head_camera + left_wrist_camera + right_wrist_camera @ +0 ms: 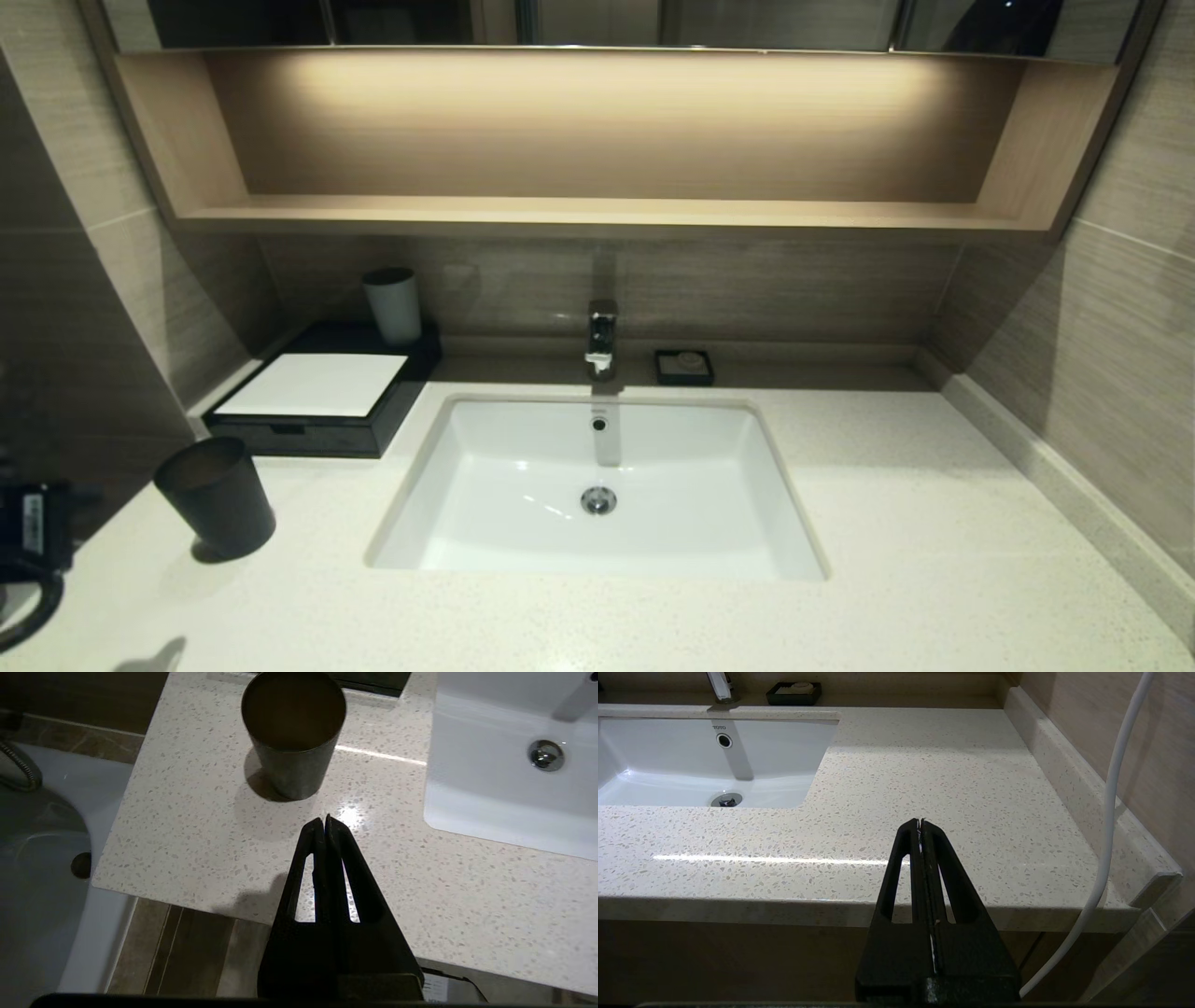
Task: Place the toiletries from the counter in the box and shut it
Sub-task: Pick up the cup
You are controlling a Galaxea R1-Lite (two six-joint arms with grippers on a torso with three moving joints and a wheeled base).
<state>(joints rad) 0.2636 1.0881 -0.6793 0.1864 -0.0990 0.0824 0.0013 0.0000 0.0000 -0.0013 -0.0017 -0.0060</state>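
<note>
I am looking down on the counter [934, 523], an off-white speckled top with the white basin [597, 485] sunk in its middle. The box [322, 401] is sitting at the back left corner, its white sheet top facing up and its front drawer pushed flush, the notch pull showing on the front face. A pale cup [394, 305] is standing on the box's rear edge against the wall, and a dark tumbler [216, 497] is standing on the counter just in front of the box. Behind the basin the tap [601, 338] is rising from the back ledge, with a small black soap dish [683, 367] just beside it. I am seeing no sachet or wrapped packets on any part of the counter that shows. My left gripper [325, 820] is hovering over the counter's front left edge, near the dark tumbler [294, 732], its fingers pressed together on nothing. My right gripper [920, 823] is hanging over the front edge on the right of the basin [691, 760], fingers likewise pressed together and empty, with a white cable [1108, 812] running past it along the wall side.
</note>
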